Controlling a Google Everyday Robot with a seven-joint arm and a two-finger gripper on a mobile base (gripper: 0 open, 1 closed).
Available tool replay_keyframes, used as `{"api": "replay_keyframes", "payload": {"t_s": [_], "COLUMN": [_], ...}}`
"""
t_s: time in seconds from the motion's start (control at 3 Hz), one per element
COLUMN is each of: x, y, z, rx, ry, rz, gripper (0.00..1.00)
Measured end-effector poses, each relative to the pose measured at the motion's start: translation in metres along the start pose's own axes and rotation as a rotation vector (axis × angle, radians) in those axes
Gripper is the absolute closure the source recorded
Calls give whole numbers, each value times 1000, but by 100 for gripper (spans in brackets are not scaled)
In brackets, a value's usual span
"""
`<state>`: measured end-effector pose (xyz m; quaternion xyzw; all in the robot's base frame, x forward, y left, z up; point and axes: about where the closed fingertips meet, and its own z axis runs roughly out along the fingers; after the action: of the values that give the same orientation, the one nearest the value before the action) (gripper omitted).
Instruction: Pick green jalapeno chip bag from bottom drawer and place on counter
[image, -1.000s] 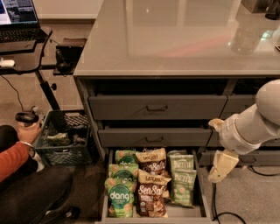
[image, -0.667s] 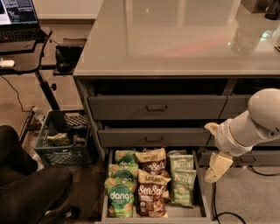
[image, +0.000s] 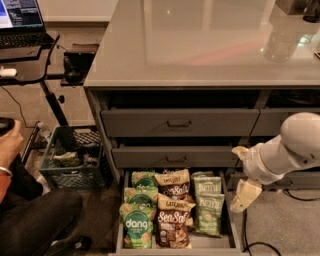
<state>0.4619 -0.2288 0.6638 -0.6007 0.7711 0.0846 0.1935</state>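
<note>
Three jalapeno bags fill the right row of the open drawer, the lowest one under the bench. The front bag overlaps the lower edge of the bag behind it. All lie face up, with the long axis running from the drawer's front to its back. To their left, as I stand, are the brown Sea Salt bags, touching them, and beyond these the bright dang bags.

The gripper hangs pointing downward just outside the drawer's right wall, near the three jalapeno bags but touching neither. It holds nothing. The jaws are open. The white arm comes in from the right, in front of the cabinet.

From the gripper the bags lie to the left and lower, over the drawer wall. I think the coming move must go sideways across that wall before it goes down. The bags are flat and crinkly, so the jaws will probably need to close across the short width.
</note>
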Motion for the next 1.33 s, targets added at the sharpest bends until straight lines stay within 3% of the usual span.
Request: {"api": "replay_keyframes", "payload": {"t_s": [0.67, 1.0, 1.33], "x": [55, 71, 74], "y": [-22, -34, -63], "z": [104, 149, 203], "rx": [36, 41, 45], "ry": [-144, -222, -310], "rz": [70, 57, -20], "gripper": [0, 0, 0]}}
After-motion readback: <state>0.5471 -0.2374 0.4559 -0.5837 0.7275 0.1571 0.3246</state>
